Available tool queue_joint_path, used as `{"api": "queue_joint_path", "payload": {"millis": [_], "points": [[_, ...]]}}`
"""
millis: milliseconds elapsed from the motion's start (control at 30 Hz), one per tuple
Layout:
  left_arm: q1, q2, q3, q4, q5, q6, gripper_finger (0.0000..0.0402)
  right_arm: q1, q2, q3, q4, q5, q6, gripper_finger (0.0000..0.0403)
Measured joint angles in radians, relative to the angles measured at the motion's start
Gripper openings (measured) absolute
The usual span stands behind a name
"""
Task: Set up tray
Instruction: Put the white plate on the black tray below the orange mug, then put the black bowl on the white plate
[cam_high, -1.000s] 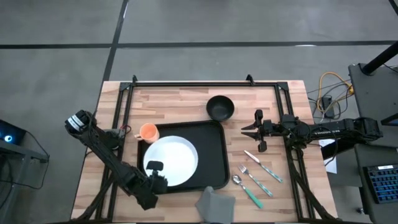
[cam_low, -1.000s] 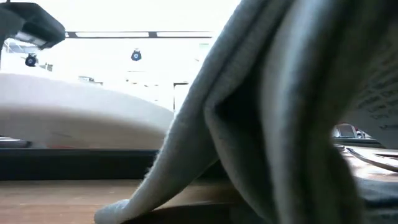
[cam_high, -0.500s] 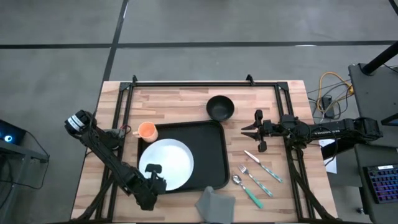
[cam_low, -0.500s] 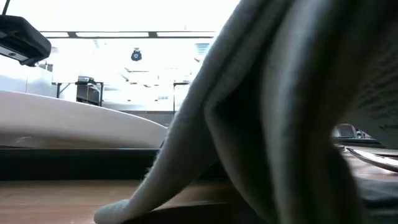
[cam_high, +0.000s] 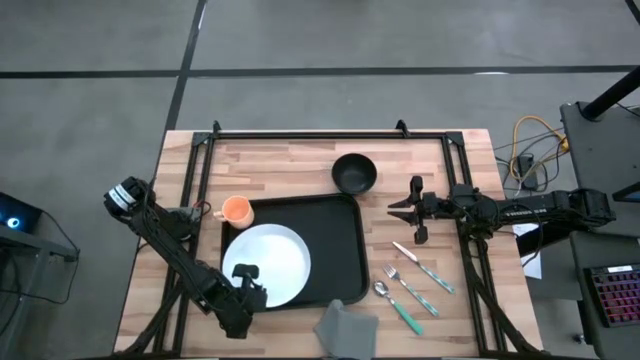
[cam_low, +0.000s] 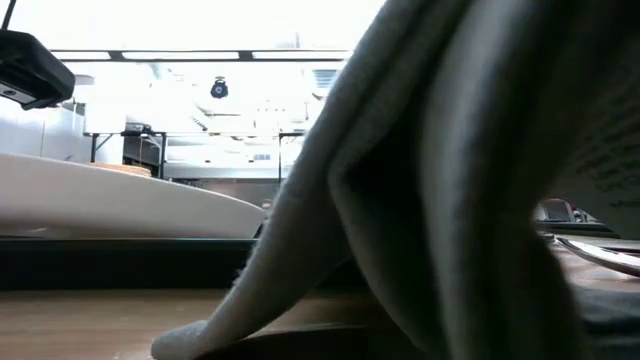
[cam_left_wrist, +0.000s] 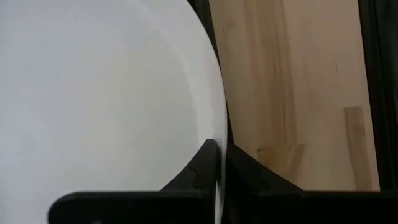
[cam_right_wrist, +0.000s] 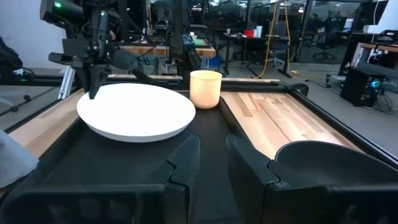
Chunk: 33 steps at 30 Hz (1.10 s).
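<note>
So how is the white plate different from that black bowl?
The plate is white, wide and shallow; the bowl is black, smaller and deeper. The plate lies on the tray, its rim pinched by the left claw; the bowl stands on the bare table beyond the tray, untouched, near the waiting right claw. Both are round and look empty.
</note>
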Motion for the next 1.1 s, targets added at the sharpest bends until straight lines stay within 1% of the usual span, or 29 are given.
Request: {"api": "queue_joint_path", "payload": {"millis": [133, 333, 433, 700, 867, 1033, 1100], "points": [[0.0, 0.0, 0.0, -0.001, 0.008, -0.004, 0.0016, 0.0, 0.0, 0.0, 0.0, 0.0, 0.0, 0.0068], [0.0, 0.0, 0.0, -0.002, 0.038, -0.019, 0.0068, 0.0, 0.0, 0.0, 0.0, 0.0, 0.0, 0.0068], [0.0, 0.0, 0.001, -0.008, 0.04, -0.019, 0.0087, 0.0, 0.0, 0.0, 0.001, 0.0, 0.0, 0.0068], [0.001, -0.019, 0.021, -0.039, 0.05, -0.002, 0.0095, 0.0, 0.0, 0.0, 0.001, 0.0, 0.0, 0.0068], [0.001, -0.045, 0.032, -0.039, 0.049, 0.114, 0.0096, 0.0, 0.0, 0.0, 0.001, -0.001, -0.001, 0.0068], [0.017, -0.105, 0.032, -0.076, 0.046, 0.32, 0.0096, 0.0, 0.0, 0.0, 0.0, -0.001, -0.001, 0.0068], [0.025, -0.139, 0.032, -0.107, 0.037, 0.365, 0.0096, 0.0, 0.0, 0.0, 0.0, -0.001, -0.003, 0.0068]]}}
